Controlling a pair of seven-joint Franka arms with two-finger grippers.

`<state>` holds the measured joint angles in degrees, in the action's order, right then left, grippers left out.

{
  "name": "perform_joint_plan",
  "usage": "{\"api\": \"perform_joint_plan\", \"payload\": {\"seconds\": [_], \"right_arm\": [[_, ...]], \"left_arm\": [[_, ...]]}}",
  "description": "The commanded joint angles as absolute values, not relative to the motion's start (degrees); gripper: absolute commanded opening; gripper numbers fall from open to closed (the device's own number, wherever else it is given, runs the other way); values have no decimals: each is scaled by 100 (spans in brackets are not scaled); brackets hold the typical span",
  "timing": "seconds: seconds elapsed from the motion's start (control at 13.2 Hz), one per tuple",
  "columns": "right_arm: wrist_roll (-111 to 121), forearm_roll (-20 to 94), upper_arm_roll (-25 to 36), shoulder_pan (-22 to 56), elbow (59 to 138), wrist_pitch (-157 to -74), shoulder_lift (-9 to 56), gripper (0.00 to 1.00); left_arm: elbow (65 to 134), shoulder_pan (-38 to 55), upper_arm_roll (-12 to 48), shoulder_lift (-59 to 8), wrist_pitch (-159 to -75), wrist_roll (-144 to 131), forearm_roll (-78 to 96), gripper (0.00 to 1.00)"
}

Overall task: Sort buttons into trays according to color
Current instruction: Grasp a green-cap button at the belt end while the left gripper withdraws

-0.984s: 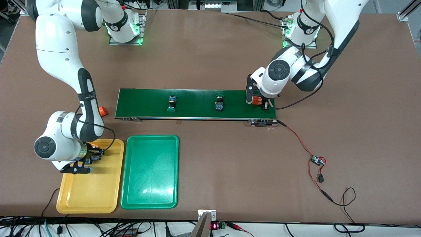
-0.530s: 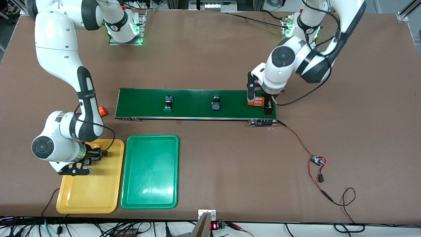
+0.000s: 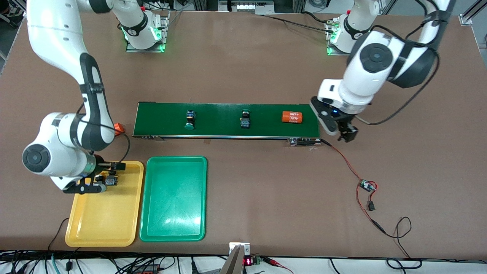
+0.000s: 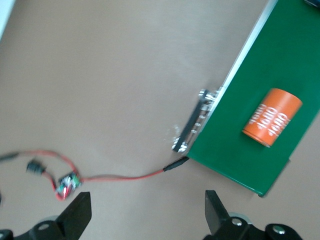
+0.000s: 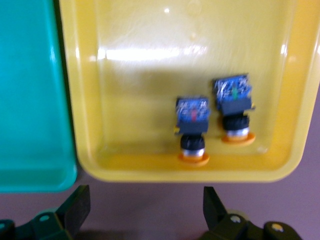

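Glossy plastic yellow tray (image 3: 102, 224) and green tray (image 3: 173, 213); matt brown table (image 3: 247, 57); matt green conveyor belt (image 3: 220, 120).

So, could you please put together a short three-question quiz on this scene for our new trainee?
1. True or false: the shallow green plastic tray already holds a button.
2. How many yellow-capped push-button switches lie in the shallow yellow plastic tray?
3. What lies on the long dark-green conveyor belt nearest the left arm's end? A) a green-capped push-button switch B) an orange cylinder with white numerals C) a red wire

Key:
1. False; it holds nothing.
2. Two, side by side under the open right claw.
3. B, the orange cylinder with white numerals; the two green-capped push-button switches lie farther along, and the open left claw is off the belt's end.
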<state>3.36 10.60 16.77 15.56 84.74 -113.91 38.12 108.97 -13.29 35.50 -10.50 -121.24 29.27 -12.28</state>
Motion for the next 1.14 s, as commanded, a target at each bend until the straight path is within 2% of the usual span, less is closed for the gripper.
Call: {"api": "perform_joint_plan", "payload": {"seconds": [0.0, 0.23, 0.45, 0.61, 0.76, 0.91, 1.06], "right_arm": [[-174, 1002, 1749, 1967, 9823, -11505, 2771, 100], [-395, 985, 1758, 2214, 10920, -11706, 1841, 100], [-746, 800, 1749, 2434, 12153, -12242, 916, 100], [-1210, 573, 1740, 2670, 12322, -12252, 774, 100], [-1965, 317, 1731, 3092, 12497, -12418, 625, 100], [-2258, 272, 1714, 3330, 12752, -12821, 501, 100], [-2233, 272, 1705, 3453, 12867, -13147, 527, 100]], "left_arm": [[10731, -1257, 3411, -845, -11822, 1343, -1116, 100], [10705, -1257, 3165, -660, -11524, -609, -1108, 100], [10320, -1266, 2849, -606, -11066, -1528, -1099, 100], [10056, -1257, 2288, -572, -11031, -1591, -707, 100], [9539, -1205, 1708, -589, -10384, -1582, 181, 100], [9343, -1187, 1364, -589, -10134, -1556, 202, 100], [9142, -549, 454, -580, -9767, -1381, 202, 100]]}}
